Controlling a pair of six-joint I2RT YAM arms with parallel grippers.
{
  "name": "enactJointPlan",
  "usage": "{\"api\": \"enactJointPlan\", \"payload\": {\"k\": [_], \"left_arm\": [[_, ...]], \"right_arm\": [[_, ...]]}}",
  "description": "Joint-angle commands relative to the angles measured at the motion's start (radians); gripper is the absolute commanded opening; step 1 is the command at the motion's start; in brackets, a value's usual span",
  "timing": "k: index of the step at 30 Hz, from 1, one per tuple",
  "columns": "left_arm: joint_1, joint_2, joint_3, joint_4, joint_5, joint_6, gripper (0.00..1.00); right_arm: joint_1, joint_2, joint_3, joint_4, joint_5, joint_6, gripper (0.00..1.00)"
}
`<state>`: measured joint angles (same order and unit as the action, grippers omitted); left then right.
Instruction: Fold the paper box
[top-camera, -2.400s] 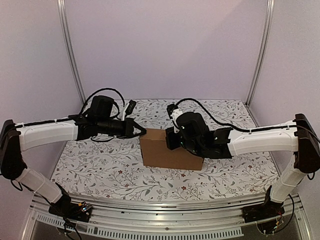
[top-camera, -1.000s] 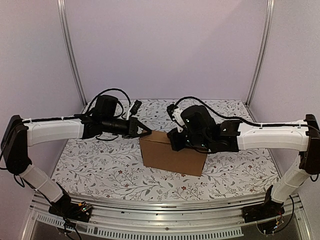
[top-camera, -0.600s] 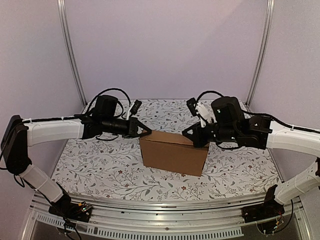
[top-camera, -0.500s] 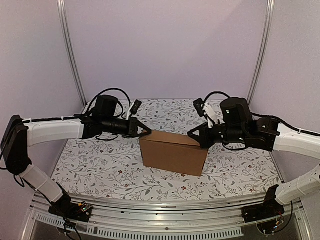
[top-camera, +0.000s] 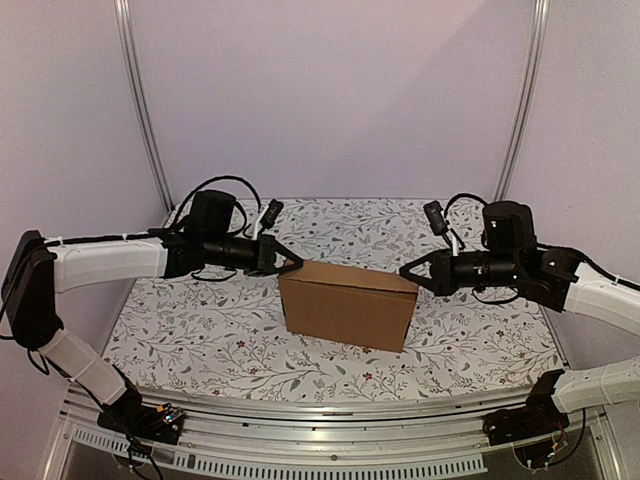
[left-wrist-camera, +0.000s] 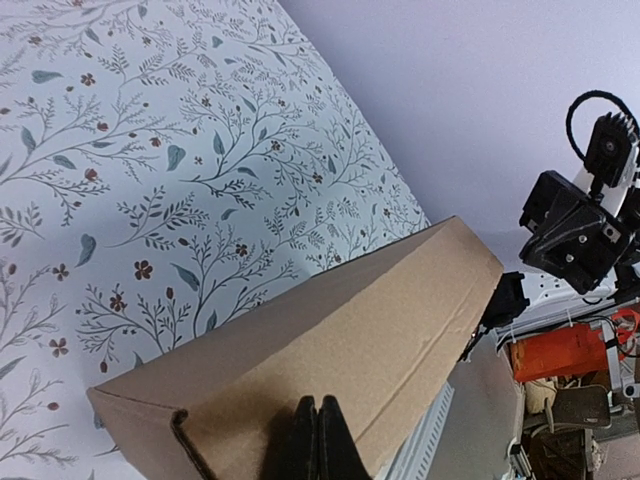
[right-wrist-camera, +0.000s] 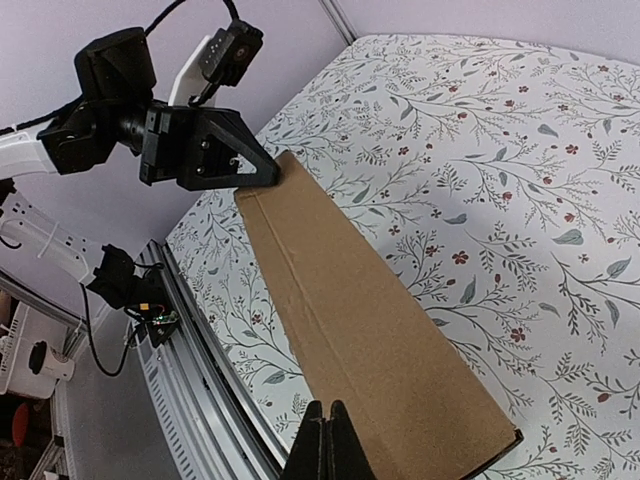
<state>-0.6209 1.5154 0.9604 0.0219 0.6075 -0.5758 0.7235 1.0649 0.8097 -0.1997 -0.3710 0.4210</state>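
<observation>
Top view: high, behind the arm bases, facing the back wall (top-camera: 330, 100), whole table (top-camera: 200, 345) in frame. Left wrist view: close over the box (left-wrist-camera: 350, 340), looking along its top toward the right arm (left-wrist-camera: 578, 232). Right wrist view: close, looking the opposite way, toward the left gripper (right-wrist-camera: 270, 176). All three share box and tabletop.

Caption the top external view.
Shut left gripper and shut right gripper point at opposite top ends of the closed paper box.
</observation>
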Motion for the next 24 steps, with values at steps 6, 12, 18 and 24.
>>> {"api": "enactJointPlan", "payload": {"k": [6, 12, 18, 24], "left_arm": [[0.004, 0.005, -0.023, -0.123, -0.072, 0.02, 0.0], [0.004, 0.003, -0.028, -0.12, -0.069, 0.016, 0.0], [0.004, 0.007, -0.032, -0.113, -0.069, 0.015, 0.0], [0.004, 0.013, -0.028, -0.111, -0.069, 0.014, 0.0]], "right_arm": [[-0.025, -0.039, -0.022, 0.076, -0.075, 0.075, 0.0], [-0.026, -0.012, -0.174, 0.168, -0.04, 0.114, 0.0], [-0.026, 0.048, -0.349, 0.329, -0.045, 0.21, 0.0], [-0.027, -0.009, -0.293, 0.279, -0.027, 0.198, 0.0]]}}
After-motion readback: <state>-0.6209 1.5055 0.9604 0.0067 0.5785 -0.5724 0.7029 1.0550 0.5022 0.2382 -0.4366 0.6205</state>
